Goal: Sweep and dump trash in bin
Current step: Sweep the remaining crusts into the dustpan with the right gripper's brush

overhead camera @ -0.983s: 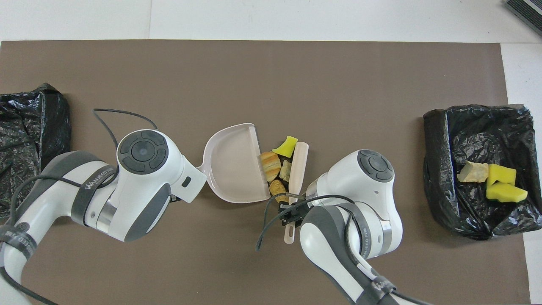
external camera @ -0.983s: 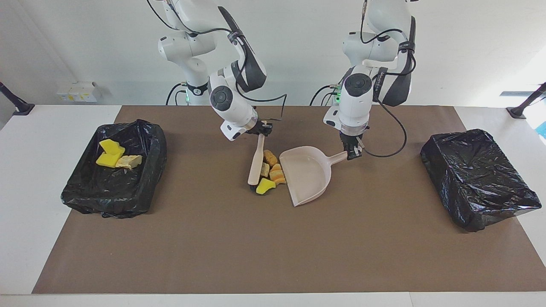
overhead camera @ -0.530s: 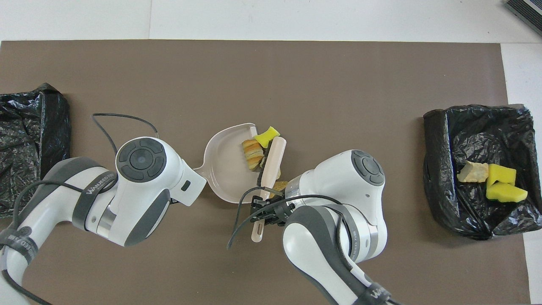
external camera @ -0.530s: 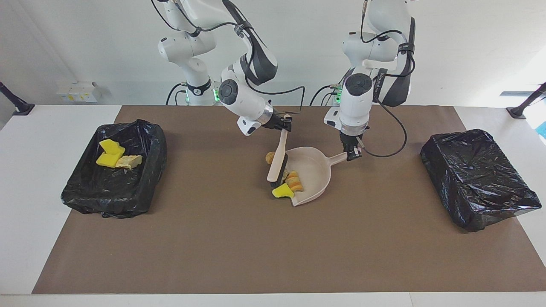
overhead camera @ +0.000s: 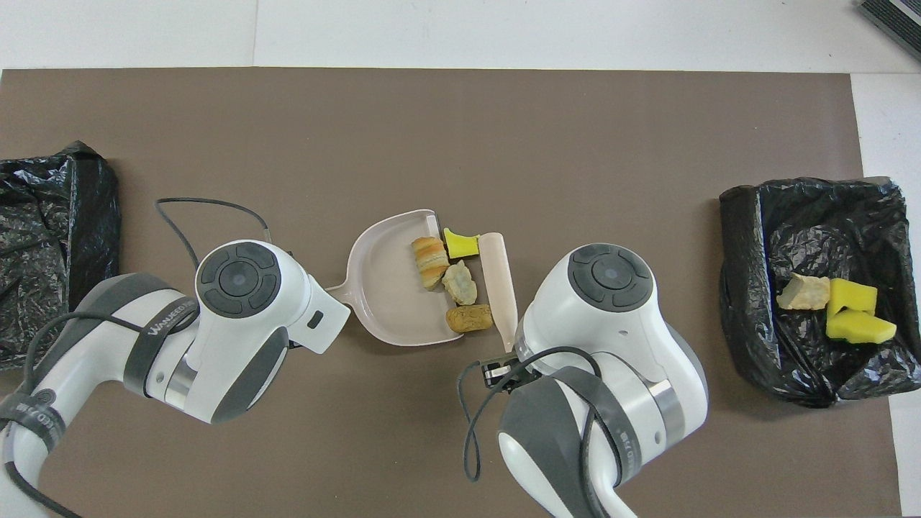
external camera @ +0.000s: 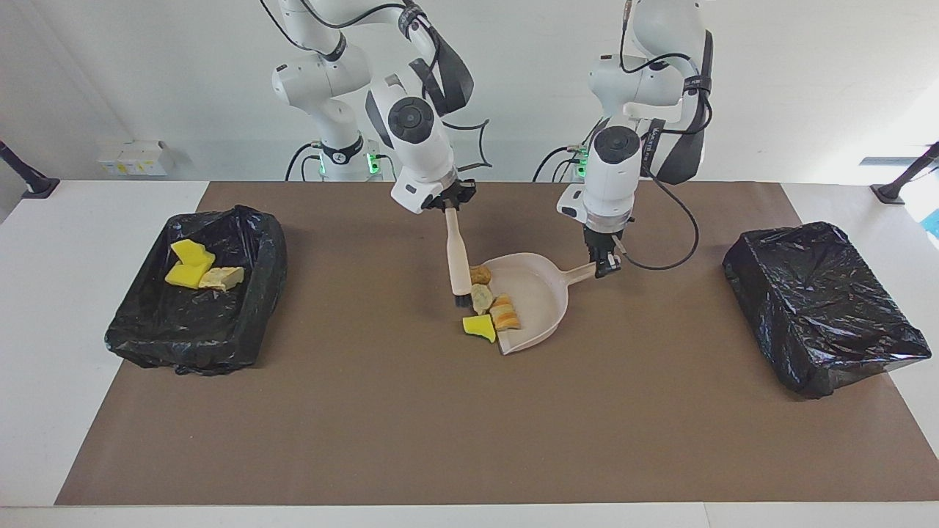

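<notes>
Trash (external camera: 493,306): scraps at dustpan (external camera: 539,297) mouth, beside brush (external camera: 459,258) tip.
R gripper (external camera: 449,204): clamps brush handle.
L gripper (external camera: 605,265): clamps dustpan handle.
Surface: brown mat (external camera: 411,418), white table (external camera: 51,308), white wall.

White surface (external camera: 44,308) covered by a brown mat (external camera: 411,425). On the mat: a lined bin (external camera: 194,290) at the right arm's end, another lined bin (external camera: 825,304) at the left arm's end, a dustpan (external camera: 539,304) mid-mat, a yellow scrap (external camera: 478,328) just beside its open lip.
</notes>
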`<action>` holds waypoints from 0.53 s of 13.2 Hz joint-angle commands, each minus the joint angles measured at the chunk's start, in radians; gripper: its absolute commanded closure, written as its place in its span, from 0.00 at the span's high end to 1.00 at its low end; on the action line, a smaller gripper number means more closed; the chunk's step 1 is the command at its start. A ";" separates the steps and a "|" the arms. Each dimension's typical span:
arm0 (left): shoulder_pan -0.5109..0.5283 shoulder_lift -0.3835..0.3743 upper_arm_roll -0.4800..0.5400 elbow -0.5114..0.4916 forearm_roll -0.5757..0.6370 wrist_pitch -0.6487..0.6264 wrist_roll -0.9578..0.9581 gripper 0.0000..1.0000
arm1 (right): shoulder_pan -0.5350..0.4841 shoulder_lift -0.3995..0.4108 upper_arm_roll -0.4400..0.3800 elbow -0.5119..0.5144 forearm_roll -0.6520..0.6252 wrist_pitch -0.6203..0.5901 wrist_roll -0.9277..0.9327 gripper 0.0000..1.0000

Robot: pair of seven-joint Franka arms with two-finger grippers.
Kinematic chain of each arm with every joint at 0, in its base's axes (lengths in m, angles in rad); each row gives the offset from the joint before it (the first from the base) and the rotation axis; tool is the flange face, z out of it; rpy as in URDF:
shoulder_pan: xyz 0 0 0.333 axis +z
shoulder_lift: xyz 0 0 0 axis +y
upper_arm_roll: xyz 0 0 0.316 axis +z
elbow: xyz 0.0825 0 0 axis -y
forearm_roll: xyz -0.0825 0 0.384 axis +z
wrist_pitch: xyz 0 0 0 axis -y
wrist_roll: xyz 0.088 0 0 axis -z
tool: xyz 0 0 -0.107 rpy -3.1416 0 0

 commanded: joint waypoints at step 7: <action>-0.003 -0.032 0.005 -0.039 0.019 0.021 -0.012 0.00 | -0.009 0.219 0.017 0.165 -0.139 -0.072 -0.231 0.00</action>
